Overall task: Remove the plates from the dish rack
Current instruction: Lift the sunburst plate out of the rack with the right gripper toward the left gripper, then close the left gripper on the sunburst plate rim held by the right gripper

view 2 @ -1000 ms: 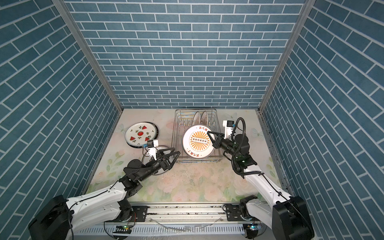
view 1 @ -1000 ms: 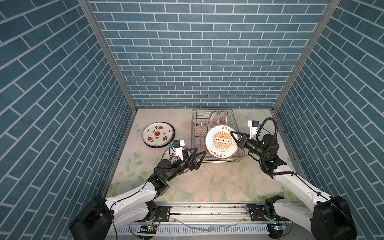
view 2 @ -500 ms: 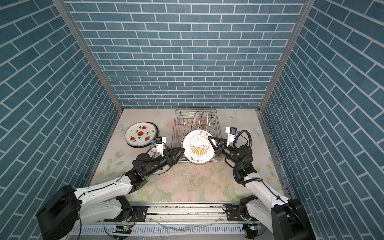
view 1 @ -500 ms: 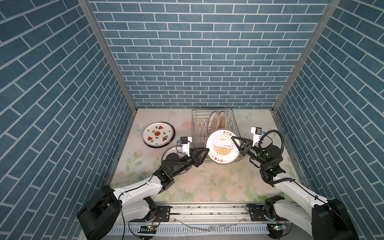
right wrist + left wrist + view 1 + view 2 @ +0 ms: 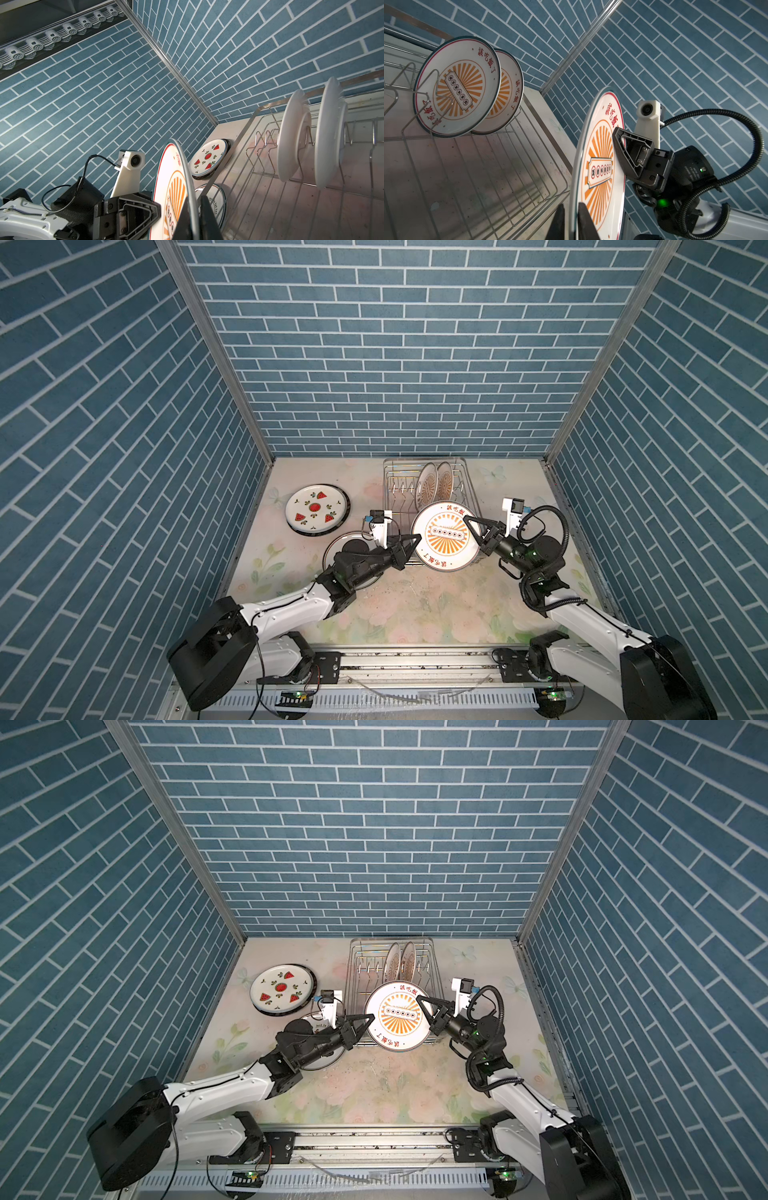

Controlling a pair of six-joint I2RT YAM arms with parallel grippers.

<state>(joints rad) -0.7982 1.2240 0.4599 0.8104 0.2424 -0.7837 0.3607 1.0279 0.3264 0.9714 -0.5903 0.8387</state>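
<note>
An orange-sunburst plate [image 5: 446, 536] hangs on edge over the front end of the dish rack [image 5: 390, 489], between both arms. My left gripper [image 5: 417, 538] is shut on its left rim; in the left wrist view the rim [image 5: 600, 166] runs between the two fingers of that gripper [image 5: 572, 207]. My right gripper [image 5: 467, 522] is shut on the right rim, and in the right wrist view the right gripper [image 5: 195, 201] pinches the plate's edge [image 5: 170, 187]. Two more sunburst plates [image 5: 434, 485] stand upright among the prongs at the back of the rack.
A watermelon plate [image 5: 316, 510] lies flat on a dark-rimmed plate at the left of the table. Another flat plate [image 5: 334, 549] lies under my left forearm, beside the rack's front left corner. Blue brick walls close in three sides.
My left gripper has moved right to the plate and shut on its left rim. The right gripper has carried the plate a little forward over the rack's front end.
</note>
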